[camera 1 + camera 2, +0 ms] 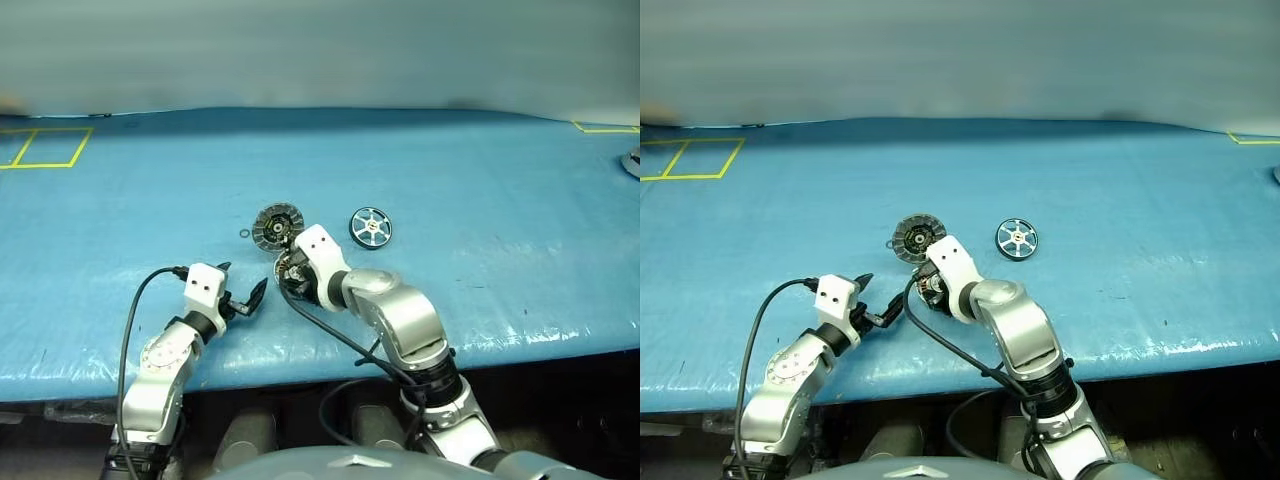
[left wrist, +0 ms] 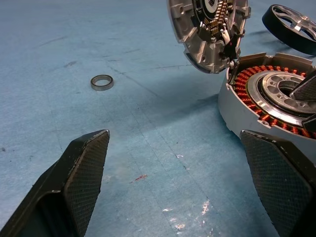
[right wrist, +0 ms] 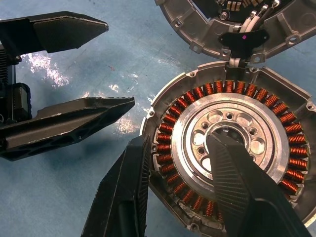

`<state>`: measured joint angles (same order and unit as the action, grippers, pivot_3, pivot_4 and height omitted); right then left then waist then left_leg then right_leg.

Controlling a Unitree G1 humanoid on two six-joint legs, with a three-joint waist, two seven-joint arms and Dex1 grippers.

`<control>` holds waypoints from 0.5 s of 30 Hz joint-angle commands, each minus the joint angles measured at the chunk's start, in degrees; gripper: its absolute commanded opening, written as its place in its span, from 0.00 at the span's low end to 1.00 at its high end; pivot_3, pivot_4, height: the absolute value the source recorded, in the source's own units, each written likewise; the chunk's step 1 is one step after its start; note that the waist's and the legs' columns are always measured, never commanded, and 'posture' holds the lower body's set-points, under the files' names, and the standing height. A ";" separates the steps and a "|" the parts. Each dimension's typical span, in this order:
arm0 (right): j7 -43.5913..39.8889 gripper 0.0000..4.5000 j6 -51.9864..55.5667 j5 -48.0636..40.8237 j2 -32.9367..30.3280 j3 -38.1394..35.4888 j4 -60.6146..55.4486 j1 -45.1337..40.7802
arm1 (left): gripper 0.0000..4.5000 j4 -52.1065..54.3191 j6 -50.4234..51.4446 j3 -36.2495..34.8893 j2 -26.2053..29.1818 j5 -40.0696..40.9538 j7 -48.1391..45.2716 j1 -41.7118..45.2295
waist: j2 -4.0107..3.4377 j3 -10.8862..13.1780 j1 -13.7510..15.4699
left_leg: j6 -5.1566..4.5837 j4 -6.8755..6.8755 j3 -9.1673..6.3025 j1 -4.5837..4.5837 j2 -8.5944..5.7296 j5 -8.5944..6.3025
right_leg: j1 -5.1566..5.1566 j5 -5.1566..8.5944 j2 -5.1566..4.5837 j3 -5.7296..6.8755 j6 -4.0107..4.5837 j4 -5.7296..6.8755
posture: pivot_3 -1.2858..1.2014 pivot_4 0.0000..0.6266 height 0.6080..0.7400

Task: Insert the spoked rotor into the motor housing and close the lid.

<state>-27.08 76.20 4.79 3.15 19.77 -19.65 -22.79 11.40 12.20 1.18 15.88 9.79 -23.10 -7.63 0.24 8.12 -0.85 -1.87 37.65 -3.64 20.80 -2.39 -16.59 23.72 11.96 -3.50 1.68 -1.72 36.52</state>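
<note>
Right hand [image 3: 185, 197] straddles motor housing [image 3: 276, 123] rim (spoked rotor [image 1: 370, 227] well apart).

Head stereo pair: set high, facing forward and down over the blue table [image 1: 480, 180]; both eyes share the whole scene, slightly offset sideways. Left wrist camera: low, just above the table, looking along the left gripper [image 2: 177, 182] toward the motor housing [image 2: 247, 111], the lid [image 2: 197, 29] and a small ring [image 2: 102, 82]. Right wrist camera: close, looking steeply down along the right gripper [image 3: 180, 185] onto the motor housing. Shared by all views: housing and lid; the right wrist camera also takes in the left gripper.
</note>
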 commanded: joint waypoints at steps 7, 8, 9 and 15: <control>5.86 0.76 6.26 -4.21 0.94 -2.87 -4.99 -1.37 | 1.00 2.27 0.17 0.62 0.19 0.45 -0.77 0.43 | -0.17 0.20 0.21 | 0.06 0.04 -0.10 0.12 -0.01 0.06 | 0.03 0.01 0.01 0.11 -0.01 -0.03 | 0.52 0.24 1.00; 6.20 0.76 6.78 -4.73 0.86 -3.07 -5.41 -1.59 | 1.00 2.28 0.19 0.61 0.21 0.44 -0.81 0.43 | -0.19 0.21 0.20 | 0.06 0.04 -0.15 0.18 -0.02 0.06 | 0.04 0.01 0.01 0.15 -0.01 -0.06 | 0.52 0.24 1.00; 6.45 0.76 7.40 -5.24 0.68 -3.42 -6.10 -1.86 | 1.00 2.27 0.26 0.56 0.25 0.46 -0.85 0.49 | -0.20 0.22 0.17 | 0.08 0.05 -0.18 0.24 -0.03 0.08 | 0.08 0.01 0.01 0.19 -0.01 -0.09 | 0.52 0.24 1.00; 5.44 0.76 6.94 -9.21 -4.74 -5.85 -16.27 -1.24 | 1.00 2.73 0.48 -0.53 1.16 1.20 -1.61 1.18 | -0.22 0.24 0.15 | 0.32 0.12 -0.27 0.91 -0.07 0.22 | 0.45 -0.02 0.01 0.23 -0.01 -0.05 | 0.52 0.24 1.00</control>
<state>-21.14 84.92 -2.87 -1.20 14.82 -31.45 -24.08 11.44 13.06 1.54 16.49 10.17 -24.13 -6.97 0.01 8.36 -0.70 -1.55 37.76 -3.90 21.75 -2.47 -16.37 24.22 11.94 -3.50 1.90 -1.73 36.48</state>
